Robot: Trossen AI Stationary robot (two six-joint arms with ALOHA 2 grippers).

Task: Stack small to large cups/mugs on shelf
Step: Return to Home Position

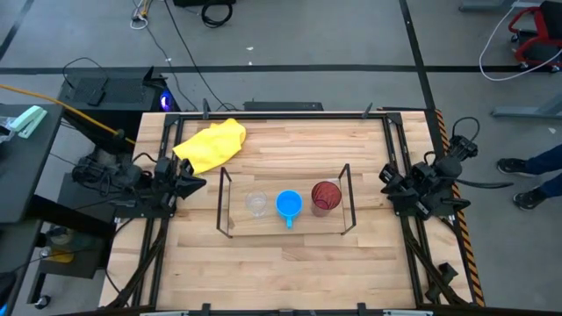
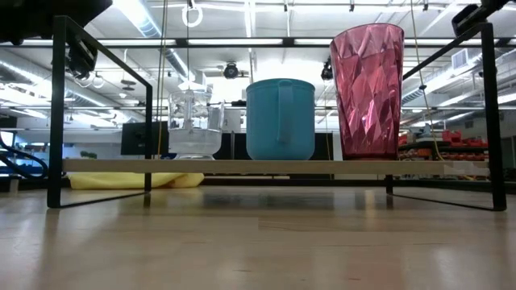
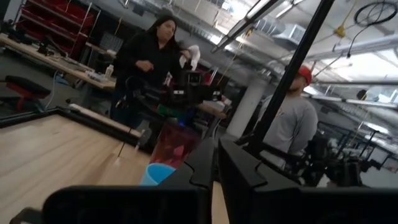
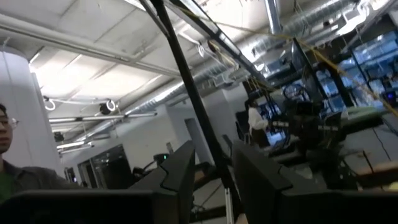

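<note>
Since all three vessels stand on the low black wire shelf (image 1: 221, 204), the placing work reads as complete. Entries follow.

1. A small clear transparent cup (image 1: 255, 204) is upright at the end of the row nearer the left arm.
2. A medium bright blue mug (image 1: 289, 204) with a handle is upright in the middle of the row, near both neighbours but touching neither.
3. A larger dark red faceted cup (image 1: 326, 197) is upright at the end nearer the right arm.

Order: small to large, all between the two upright end frames.

Arms:
- The left gripper (image 1: 198, 182) sits at the left edge of the pale wooden worktop (image 1: 290, 263), well apart from the shelf. Its fingers are drawn together on nothing.
- The right gripper (image 1: 385, 178) sits at the right edge, also well apart. Its fingers are slightly parted and empty.

Other: a crumpled yellow cloth (image 1: 211, 145) lies on the worktop beyond the shelf, toward the left arm.

Outstanding: judged to be nothing for the cups. Only the arms' parking is left, and both look tucked at their sides.
</note>
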